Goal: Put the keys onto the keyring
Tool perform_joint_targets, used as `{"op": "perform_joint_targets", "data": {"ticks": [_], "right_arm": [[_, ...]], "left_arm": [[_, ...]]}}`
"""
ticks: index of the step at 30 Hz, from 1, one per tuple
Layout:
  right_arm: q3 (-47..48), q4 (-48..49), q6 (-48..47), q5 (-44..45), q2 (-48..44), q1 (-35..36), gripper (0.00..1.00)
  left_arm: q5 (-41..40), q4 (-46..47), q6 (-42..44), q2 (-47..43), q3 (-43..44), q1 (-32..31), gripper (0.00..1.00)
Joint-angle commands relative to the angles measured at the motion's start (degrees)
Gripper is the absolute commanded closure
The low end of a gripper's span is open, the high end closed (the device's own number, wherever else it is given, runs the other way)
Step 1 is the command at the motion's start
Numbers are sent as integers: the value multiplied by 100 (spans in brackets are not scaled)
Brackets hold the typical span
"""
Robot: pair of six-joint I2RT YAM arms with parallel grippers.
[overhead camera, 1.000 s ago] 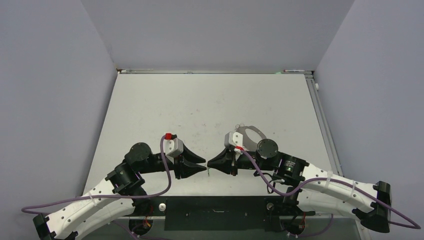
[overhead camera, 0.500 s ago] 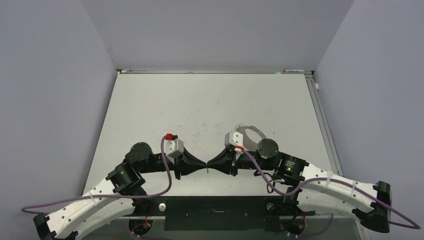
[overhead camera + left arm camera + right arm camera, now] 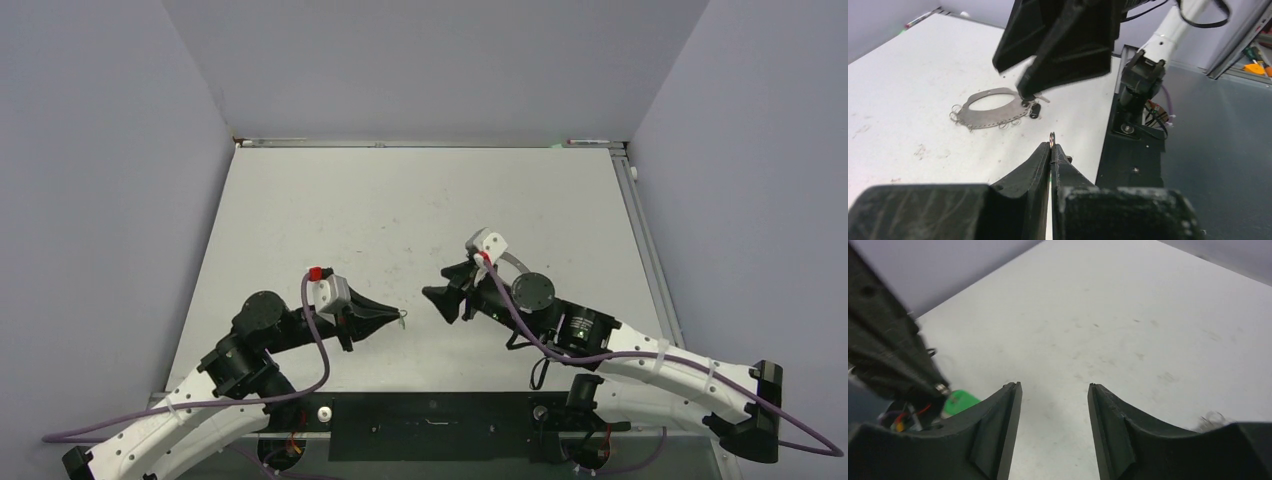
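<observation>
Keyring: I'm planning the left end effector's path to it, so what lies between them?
The open right end effector sits between the left end effector and the keyring in the top view.

Pale grey tabletop [image 3: 330,200], light scuffs [image 3: 405,250] near centre. I note an aluminium rail [image 3: 650,250] along the right edge and a black base plate [image 3: 430,425] along the near edge. Grey walls [image 3: 100,200] on three sides. Orange-handled tool [image 3: 1255,67] sits beyond the near edge.
</observation>
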Motion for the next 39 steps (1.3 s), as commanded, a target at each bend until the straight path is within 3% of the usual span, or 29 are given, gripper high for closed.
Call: {"op": "perform_joint_targets", "data": {"ticks": [1, 4, 9, 12, 23, 31, 39], "right_arm": [[386, -924, 1240, 3624, 264, -93, 44], [465, -1539, 1946, 3898, 626, -683, 40], [492, -1825, 2596, 2419, 1444, -2244, 43], [520, -1732, 2726, 2198, 1875, -2610, 47], [1085, -1621, 3403, 2089, 3502, -2843, 57], [1350, -1416, 3672, 1795, 4312, -2843, 51], [1378, -1262, 3830, 1876, 4640, -2843, 52]], "left_arm": [[-549, -307, 220, -4, 59, 125, 100], [-758, -438, 264, 8, 79, 141, 100], [-1002, -645, 285, -2, 81, 138, 100], [-1035, -713, 285, -40, 82, 134, 100], [-1197, -956, 345, -43, 99, 126, 100], [-1217, -1035, 346, -25, 117, 132, 100], [-1160, -1050, 337, -32, 117, 126, 100]]}}
